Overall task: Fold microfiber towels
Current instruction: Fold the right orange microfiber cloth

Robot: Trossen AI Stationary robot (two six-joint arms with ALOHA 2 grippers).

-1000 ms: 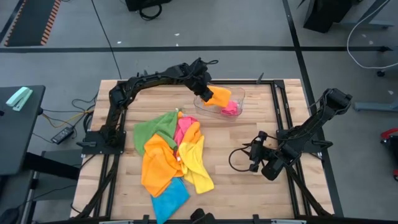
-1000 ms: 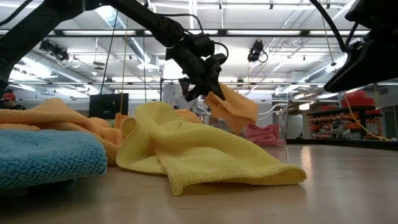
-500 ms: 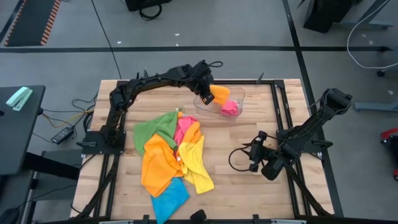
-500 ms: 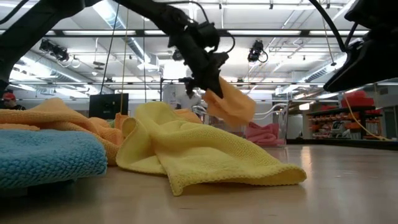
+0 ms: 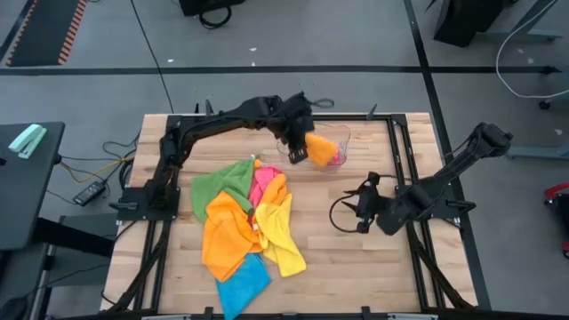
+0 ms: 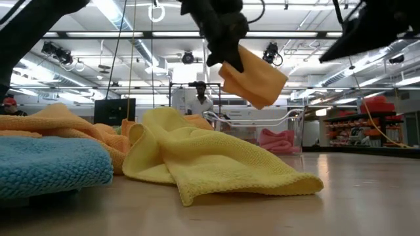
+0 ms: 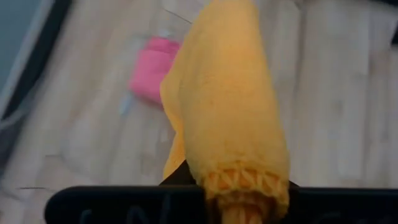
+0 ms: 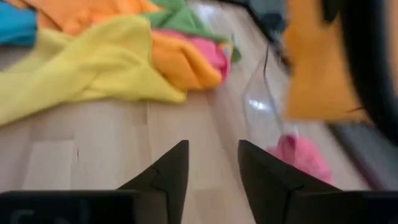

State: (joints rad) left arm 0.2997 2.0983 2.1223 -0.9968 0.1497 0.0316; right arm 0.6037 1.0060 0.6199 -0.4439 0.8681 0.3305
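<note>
Your left gripper fingers pinched folded orange towel above clear tray, hiding pink towel partly. Right gripper fingers stood apart, empty, over counter; loose towels piled nearby.

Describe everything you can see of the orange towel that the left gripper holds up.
The orange towel is a small soft cloth with a nubby microfiber look, folded into a compact pad. The left gripper is shut on one end, so the towel hangs tilted in the air. It is above the clear plastic tray, which holds a pink towel. It touches nothing else. In the left wrist view its pinched end bunches between the fingers.
</note>
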